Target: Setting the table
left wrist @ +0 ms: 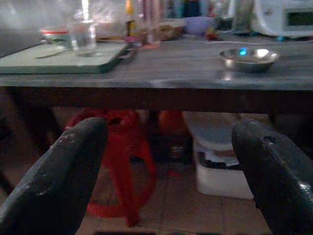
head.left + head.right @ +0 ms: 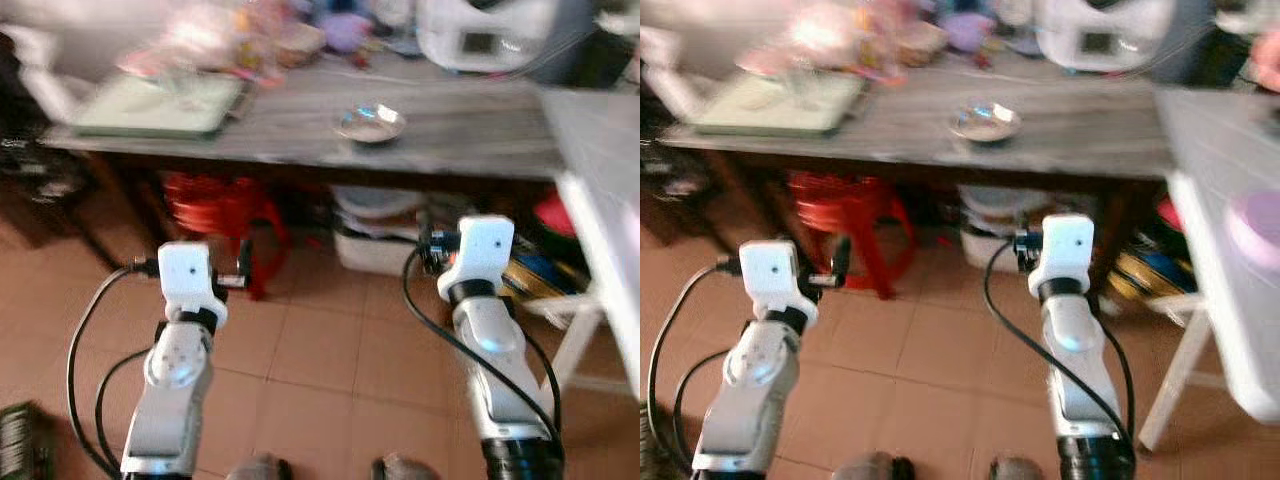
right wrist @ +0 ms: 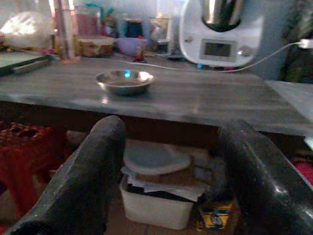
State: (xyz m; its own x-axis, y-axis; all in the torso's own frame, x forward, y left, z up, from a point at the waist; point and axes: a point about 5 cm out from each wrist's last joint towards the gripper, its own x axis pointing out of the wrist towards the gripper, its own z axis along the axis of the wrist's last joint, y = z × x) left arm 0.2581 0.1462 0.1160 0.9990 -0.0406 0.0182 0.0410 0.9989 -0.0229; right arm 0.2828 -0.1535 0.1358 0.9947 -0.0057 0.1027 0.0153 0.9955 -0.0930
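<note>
Both my hands hang empty, fingers apart: left hand [image 1: 166, 161], right hand [image 3: 171, 166]. Bowl [image 3: 124, 81] near tabletop [image 3: 205, 105] front edge. Left wrist view adds a glass [image 1: 83, 36] on green tray [image 1: 58, 63].

Red plastic stool [image 2: 232, 210] under table, on tiled floor [image 2: 330, 350]; white lidded bin [image 3: 155, 193] beside it; white kitchen machine [image 3: 222, 32] at back, cable trailing right.

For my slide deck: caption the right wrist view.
Open right gripper faces a grey table bearing a metal bowl and white appliance.
</note>
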